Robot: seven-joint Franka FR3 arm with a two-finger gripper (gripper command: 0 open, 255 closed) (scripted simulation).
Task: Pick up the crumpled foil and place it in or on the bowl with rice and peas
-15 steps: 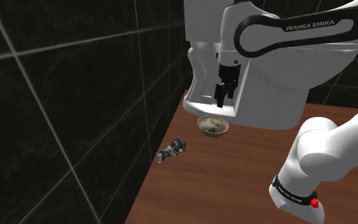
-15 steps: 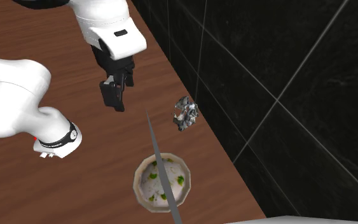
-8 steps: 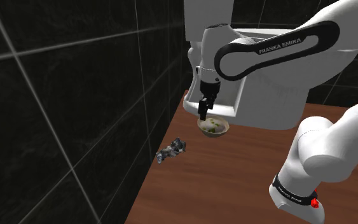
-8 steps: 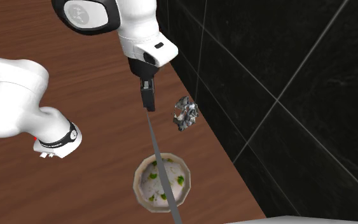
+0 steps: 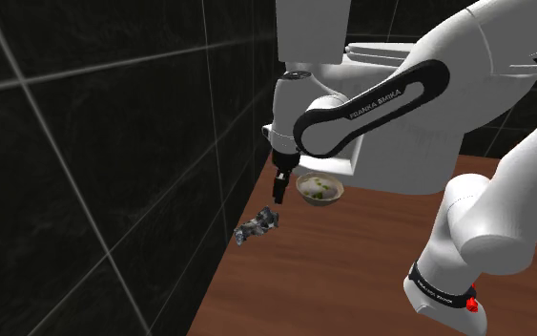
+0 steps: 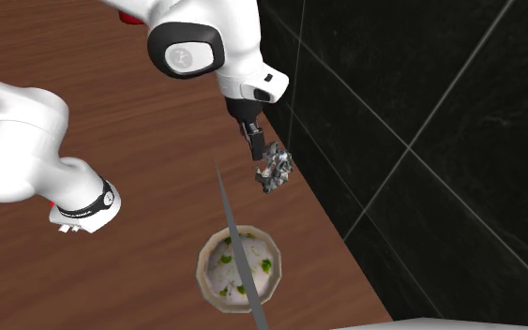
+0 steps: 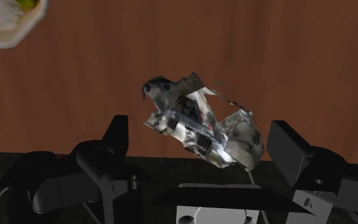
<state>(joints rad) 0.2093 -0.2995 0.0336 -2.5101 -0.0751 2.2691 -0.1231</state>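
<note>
Tool (image 6: 255, 148) hangs just over the crumpled foil (image 7: 190, 114), fingers spread. In the wrist view the foil sits between the two fingers (image 7: 116, 129) with a gap on each side, so nothing is pinched yet. The foil lies on the brown wooden surface (image 6: 140, 272), right at its edge along the black tiled wall (image 6: 421, 112). The bowl with rice and peas (image 6: 203, 265) stands near it on the same surface, a bit in from that edge (white fixture (image 5: 400, 153) behind it in the shoulder view).

Step, as I read it: final descent before closing.

Risks:
- The wall is tight on one side, so the wall-side finger could scrape the tiles or land on the foil instead of beside it.
- The foil is lumpy and probably light, so an off-centre close could flick it sideways or catch only a thin flap that tears or slips on the lift.
- A hard squeeze may just flatten it (looks soft).
</note>
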